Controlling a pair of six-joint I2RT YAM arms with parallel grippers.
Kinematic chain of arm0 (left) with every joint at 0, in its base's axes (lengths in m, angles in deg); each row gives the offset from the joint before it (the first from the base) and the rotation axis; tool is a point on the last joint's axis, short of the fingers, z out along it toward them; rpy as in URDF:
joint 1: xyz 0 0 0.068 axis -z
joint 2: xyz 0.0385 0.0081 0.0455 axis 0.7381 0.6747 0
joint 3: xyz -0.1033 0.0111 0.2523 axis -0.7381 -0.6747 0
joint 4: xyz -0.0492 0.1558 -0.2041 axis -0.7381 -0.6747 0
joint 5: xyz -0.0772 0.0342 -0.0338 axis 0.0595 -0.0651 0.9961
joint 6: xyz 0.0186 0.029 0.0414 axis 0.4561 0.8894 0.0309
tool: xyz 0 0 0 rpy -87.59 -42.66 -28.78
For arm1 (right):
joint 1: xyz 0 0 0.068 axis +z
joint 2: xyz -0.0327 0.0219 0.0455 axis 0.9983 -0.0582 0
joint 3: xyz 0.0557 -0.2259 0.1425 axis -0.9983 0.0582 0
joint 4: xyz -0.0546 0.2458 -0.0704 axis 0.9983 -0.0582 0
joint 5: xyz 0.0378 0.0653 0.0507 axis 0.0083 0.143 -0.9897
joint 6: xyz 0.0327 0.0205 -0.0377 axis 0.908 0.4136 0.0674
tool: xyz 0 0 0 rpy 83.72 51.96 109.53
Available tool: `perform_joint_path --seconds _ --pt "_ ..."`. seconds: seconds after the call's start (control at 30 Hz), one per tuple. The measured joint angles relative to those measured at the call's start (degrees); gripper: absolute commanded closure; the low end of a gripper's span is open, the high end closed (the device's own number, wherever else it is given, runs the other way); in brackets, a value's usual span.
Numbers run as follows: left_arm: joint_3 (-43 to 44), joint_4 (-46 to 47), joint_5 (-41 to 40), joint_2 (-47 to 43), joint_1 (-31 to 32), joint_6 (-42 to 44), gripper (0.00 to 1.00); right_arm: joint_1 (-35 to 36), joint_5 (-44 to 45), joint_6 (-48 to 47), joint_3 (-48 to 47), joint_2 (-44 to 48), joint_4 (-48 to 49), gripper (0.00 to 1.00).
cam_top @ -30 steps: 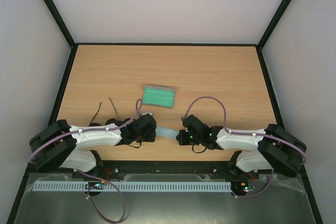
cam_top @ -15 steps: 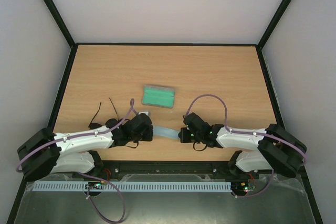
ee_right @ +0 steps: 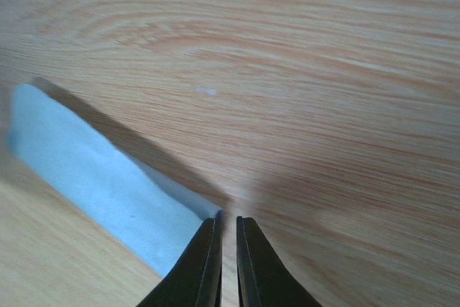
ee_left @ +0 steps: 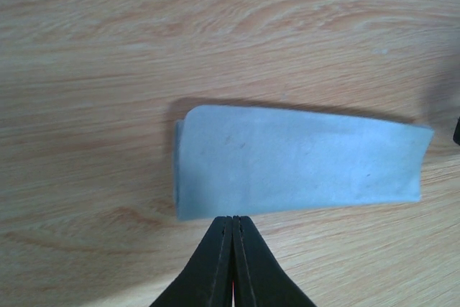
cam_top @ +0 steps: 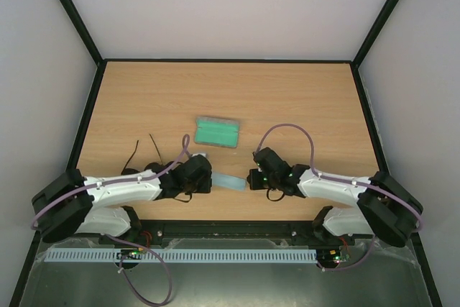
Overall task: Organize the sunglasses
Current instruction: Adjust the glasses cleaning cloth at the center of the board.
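Sunglasses [cam_top: 152, 166] lay on the surface [cam_top: 287, 98] at near left, partly hidden by the left arm and outside the open green-lined case [cam_top: 218, 133]. The folded blue-grey cloth [ee_left: 295, 159] lay between both hands. Left hand [ee_left: 233, 222]: fingers pressed together at the cloth's near edge; a pinch could not be confirmed. Right hand [ee_right: 228, 224]: all but closed at the cloth's corner, holding nothing. Judged step: settling the cloth. Recommended: lift both hands straight up, so the fold is not dragged open.

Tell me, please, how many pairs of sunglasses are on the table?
1. The sunglasses lie front left on the table, just beyond the left arm, which partly covers them. The open case shows only green lining; none seems hidden.
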Motion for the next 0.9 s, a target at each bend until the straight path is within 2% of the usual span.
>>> perform_joint_path --seconds 0.23,0.4,0.9 --pt "5.3 1.1 0.0 4.9 -0.7 1.6 0.98 0.0 -2.9 0.3 -2.6 1.6 0.1 0.92" --pt "7.5 3.3 0.3 8.8 -1.9 3.1 0.98 0.0 -5.0 1.0 -5.0 -2.3 1.9 0.92" --pt "6.2 9.1 1.8 13.8 -3.7 4.5 0.98 0.0 -7.7 1.9 -7.2 -10.9 6.8 0.93"
